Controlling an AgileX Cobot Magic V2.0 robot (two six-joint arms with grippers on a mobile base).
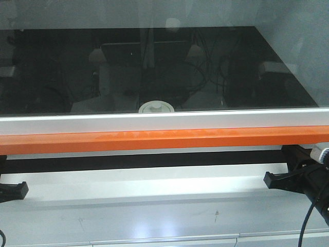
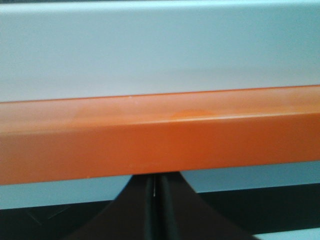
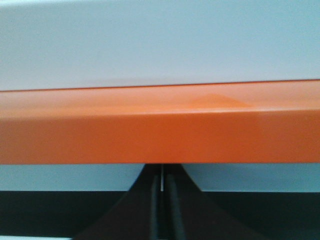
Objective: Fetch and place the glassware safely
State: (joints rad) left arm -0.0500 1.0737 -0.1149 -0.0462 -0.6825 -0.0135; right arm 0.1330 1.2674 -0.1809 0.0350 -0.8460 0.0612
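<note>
The glass jar (image 1: 156, 107) shows only its cream-white knobbed lid at the lower centre of the front view, against the dark pane (image 1: 61, 62) and just above the orange bar (image 1: 154, 140). The left gripper (image 2: 157, 205) and right gripper (image 3: 162, 205) sit below that bar, fingers pressed together, holding nothing.

The left gripper (image 2: 156, 184) sat pinched together. Right ahead of it ran an orange bar (image 2: 160, 140), pale panel (image 2: 160, 50) beyond.
</note>
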